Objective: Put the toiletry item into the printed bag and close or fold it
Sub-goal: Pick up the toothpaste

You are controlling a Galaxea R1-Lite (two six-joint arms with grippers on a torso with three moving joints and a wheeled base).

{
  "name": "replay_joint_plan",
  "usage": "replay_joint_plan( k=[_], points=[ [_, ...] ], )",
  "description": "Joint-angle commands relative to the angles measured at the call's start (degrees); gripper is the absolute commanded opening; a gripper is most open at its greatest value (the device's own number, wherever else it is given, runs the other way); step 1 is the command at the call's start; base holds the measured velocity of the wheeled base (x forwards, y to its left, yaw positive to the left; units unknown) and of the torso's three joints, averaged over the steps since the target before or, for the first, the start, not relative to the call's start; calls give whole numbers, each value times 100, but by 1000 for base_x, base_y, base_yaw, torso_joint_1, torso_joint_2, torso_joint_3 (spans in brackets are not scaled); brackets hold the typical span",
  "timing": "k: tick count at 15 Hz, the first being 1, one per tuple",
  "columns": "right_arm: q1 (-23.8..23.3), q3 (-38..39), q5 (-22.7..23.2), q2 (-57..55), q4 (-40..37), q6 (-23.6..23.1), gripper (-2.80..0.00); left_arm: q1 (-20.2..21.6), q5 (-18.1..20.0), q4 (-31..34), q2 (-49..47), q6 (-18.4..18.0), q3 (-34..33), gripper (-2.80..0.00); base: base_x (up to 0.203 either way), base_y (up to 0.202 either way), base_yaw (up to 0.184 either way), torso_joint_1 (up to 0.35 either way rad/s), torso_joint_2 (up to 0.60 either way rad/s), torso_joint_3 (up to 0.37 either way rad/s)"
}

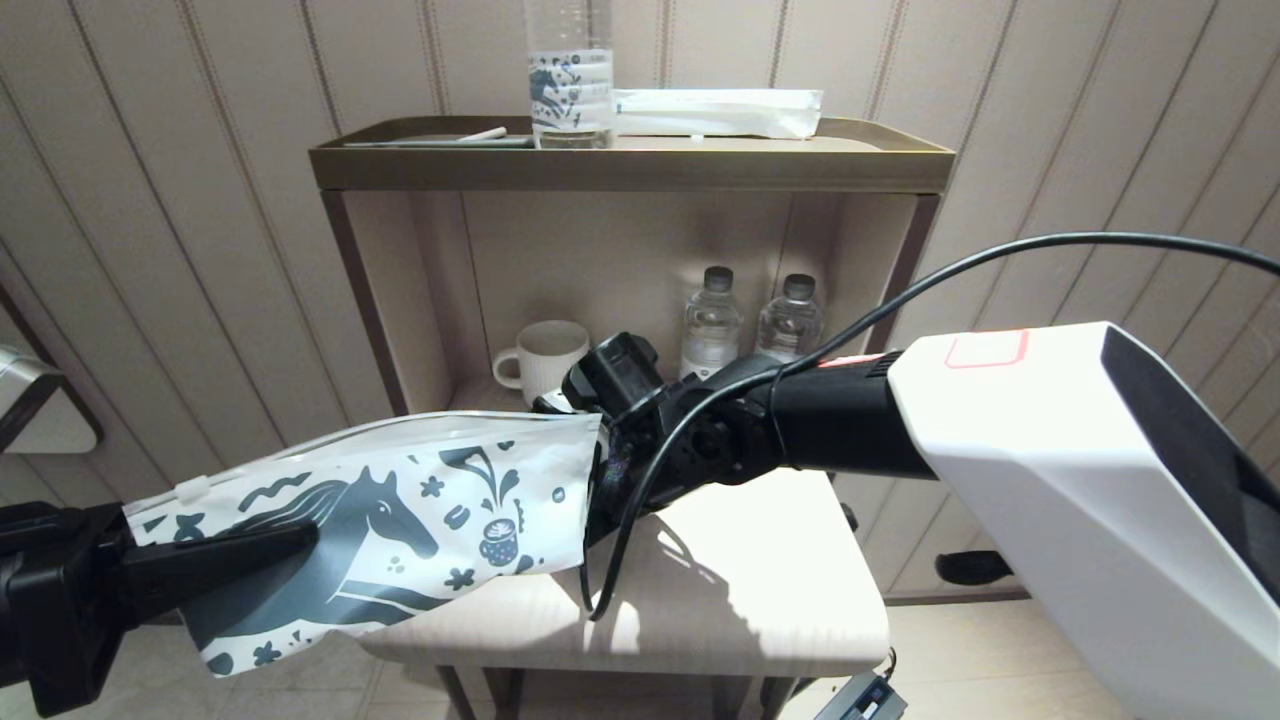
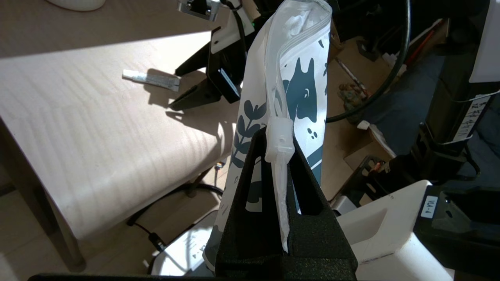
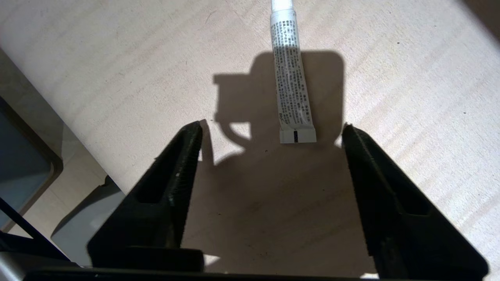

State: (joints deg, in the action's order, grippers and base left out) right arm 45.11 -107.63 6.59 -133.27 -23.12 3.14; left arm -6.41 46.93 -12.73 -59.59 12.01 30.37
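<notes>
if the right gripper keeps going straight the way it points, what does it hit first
Most likely the slim white printed tube lying flat on the pale wooden table. The right gripper is open and angled down at the table, with the tube's crimped end just ahead between its fingertips. Depth is unclear, so the tabletop may come first.

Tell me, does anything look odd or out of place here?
Nothing is spilled or damaged. The small white printed tube lies alone on the pale wooden table, still outside the white horse-printed plastic pouch, which the left claw holds in the air. The right claw is open above it.
</notes>
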Motion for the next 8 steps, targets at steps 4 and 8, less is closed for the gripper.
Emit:
replay_joint_plan(
  k=[4,8],
  points=[
    [6,49,27,-50,-26,3,-280,0,27,-11,-3,12,4,-280,0,0,0,0,0,0],
    [43,13,27,-59,-25,-6,-280,0,27,-11,-9,12,4,-280,0,0,0,0,0,0]
  ],
)
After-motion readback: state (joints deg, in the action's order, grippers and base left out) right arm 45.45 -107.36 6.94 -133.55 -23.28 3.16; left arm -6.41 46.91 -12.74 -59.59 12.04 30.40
